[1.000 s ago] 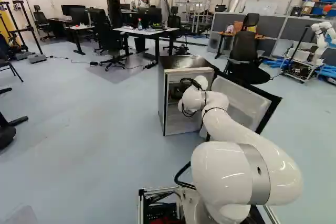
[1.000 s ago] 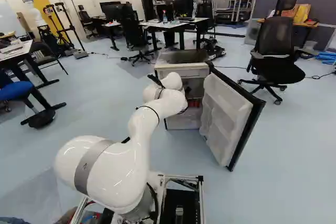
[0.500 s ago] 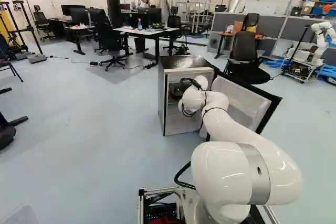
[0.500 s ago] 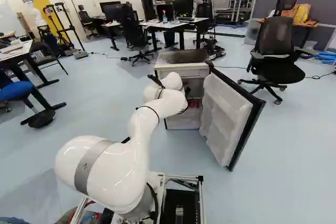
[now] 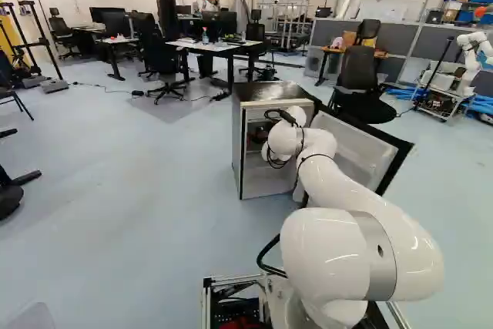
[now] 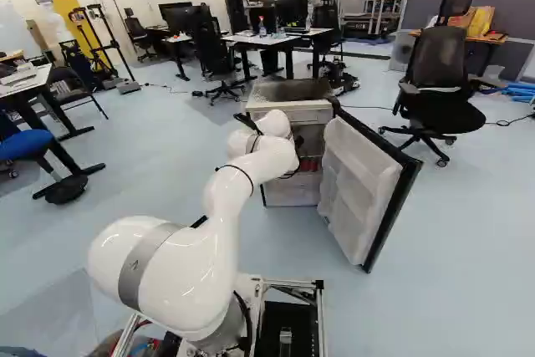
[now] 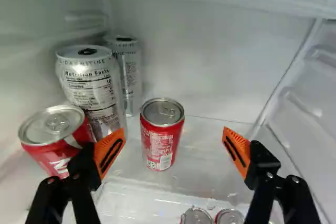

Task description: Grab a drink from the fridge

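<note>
The pincer is reaching into the open fridge, with the white arm largely hiding it in the base views. In the wrist view the pincer is standing wide open and unclamped, its two orange pads facing each other across a broad gap.

A red can is standing upright on the clear shelf, just ahead of the gap and in line with its left part. It is sitting nearer to the left finger than to the right one, and both pads are staying clear of its sides.

A second red can is standing to the left, just beside the left finger, which is partly covering it; whether they are touching is impossible to tell. A large silver can is standing beyond that one, close to it, and a slimmer silver can is standing farther in, near the fridge's back wall. The right finger is pointing inward on the side of the ribbed right wall.

Lower down on the near side, two more cans are showing their tops side by side between the fingers. The fridge door is hanging wide open on the right, its pale inner shelves facing the arm.
</note>
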`<state>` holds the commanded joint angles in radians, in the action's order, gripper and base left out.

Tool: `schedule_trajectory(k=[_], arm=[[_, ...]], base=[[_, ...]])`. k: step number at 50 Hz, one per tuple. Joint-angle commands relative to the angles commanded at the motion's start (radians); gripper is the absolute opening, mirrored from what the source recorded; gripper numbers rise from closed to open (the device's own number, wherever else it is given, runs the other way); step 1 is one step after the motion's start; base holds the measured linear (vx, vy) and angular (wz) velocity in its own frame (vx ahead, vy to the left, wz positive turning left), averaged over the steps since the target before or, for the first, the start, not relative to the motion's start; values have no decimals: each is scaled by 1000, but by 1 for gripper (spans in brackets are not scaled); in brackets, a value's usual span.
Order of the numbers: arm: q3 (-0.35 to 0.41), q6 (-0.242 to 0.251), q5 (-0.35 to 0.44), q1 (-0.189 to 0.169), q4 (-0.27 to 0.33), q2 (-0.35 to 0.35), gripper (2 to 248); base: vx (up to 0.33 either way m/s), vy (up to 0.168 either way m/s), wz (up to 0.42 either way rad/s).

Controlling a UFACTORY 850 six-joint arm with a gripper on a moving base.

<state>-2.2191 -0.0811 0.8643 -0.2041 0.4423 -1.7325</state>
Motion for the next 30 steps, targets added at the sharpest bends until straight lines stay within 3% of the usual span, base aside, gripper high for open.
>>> schedule_trajectory(k=[30], arm=[[-3,0,0,-5,0,-2,247]], base=[[0,0,0]])
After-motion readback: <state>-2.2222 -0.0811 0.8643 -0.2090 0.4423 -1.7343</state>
